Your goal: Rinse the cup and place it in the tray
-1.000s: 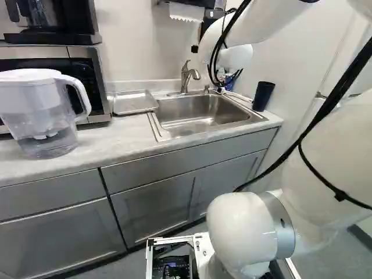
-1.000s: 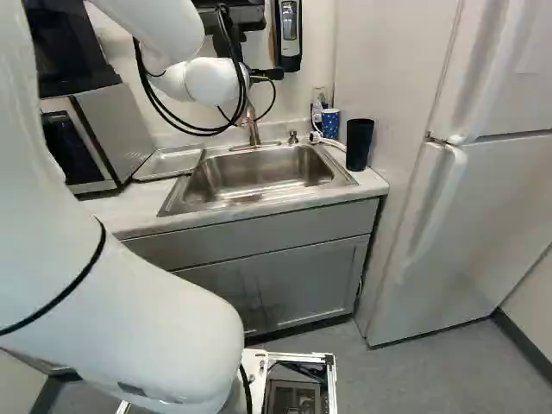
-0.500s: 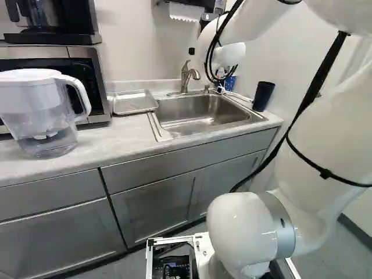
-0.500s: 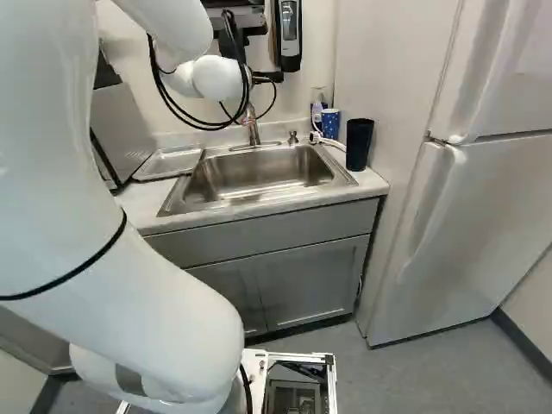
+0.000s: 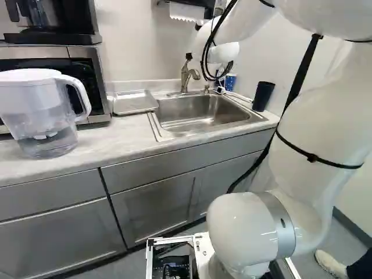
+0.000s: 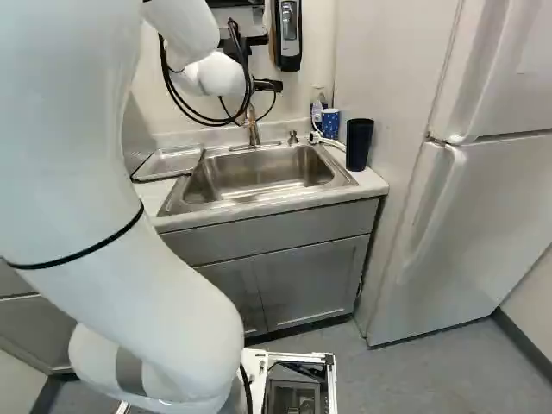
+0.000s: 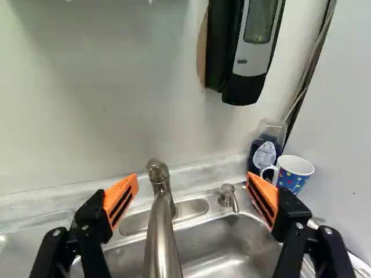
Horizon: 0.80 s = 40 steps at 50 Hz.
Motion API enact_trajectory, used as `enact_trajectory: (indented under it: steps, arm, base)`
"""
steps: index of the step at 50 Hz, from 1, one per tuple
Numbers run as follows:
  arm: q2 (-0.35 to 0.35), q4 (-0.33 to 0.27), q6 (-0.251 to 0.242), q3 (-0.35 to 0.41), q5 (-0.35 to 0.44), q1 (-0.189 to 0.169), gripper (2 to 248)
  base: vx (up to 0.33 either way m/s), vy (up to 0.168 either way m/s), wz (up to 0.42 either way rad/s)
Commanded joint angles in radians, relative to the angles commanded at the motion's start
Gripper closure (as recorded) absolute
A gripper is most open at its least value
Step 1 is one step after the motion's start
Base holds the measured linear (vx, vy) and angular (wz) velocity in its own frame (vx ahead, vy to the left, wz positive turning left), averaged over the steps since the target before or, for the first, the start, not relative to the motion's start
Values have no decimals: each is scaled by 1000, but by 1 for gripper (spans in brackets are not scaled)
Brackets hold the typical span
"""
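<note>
My hand [image 6: 268,85] is reaching toward the back wall with its fingers spread wide and nothing gripped; in the wrist view the tap [image 7: 164,234] stands between the orange pads [image 7: 120,200], touching neither. Just past one finger sits the blue spotted mug [image 7: 294,172], upright in the back corner beside a bottle [image 7: 266,150] (I read this as the cup, though a tall black tumbler [image 6: 359,145] stands near it too). The small pump [image 7: 228,198] is at the sink's back rim, and a soap dispenser [image 7: 249,58] hangs on the wall above.

The metal sink [image 6: 250,203] is set into the pale bench [image 5: 99,142], with the shallow tray [image 5: 135,102] flat on its other side from the cups. Beyond the tray come the microwave [image 5: 96,72], carrying a coffee maker [image 5: 58,36], and a clear pitcher [image 5: 40,110] with liquid low inside. Grey cupboards [image 5: 151,203] run beneath; a white fridge [image 6: 457,224] stands on the grey floor [image 6: 431,371].
</note>
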Motion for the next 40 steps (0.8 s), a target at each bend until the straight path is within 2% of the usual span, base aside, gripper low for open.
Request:
enact_trajectory:
  steps: [17, 40]
  arm:
    - [-67, 0, 0, -70, -93, 4, 3]
    - [-163, 0, 0, -174, -173, 6, 3]
  base:
    - [0, 0, 0]
    - [0, 0, 0]
